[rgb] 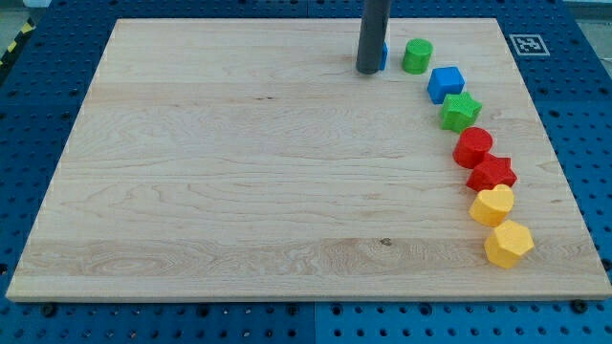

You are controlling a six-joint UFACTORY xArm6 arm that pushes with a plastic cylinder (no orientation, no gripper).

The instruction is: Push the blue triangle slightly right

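Observation:
My tip [368,70] rests on the board near the view's top, right of centre. The blue triangle [382,56] is almost wholly hidden behind the rod; only a thin blue sliver shows on the rod's right side, touching it. A green round block [417,55] stands just right of that sliver, a small gap away.
Right of the tip a curved line of blocks runs down the board's [239,162] right side: blue cube [446,84], green star [460,112], red round block [472,147], red star [491,174], yellow heart-like block [491,204], yellow hexagon [508,243].

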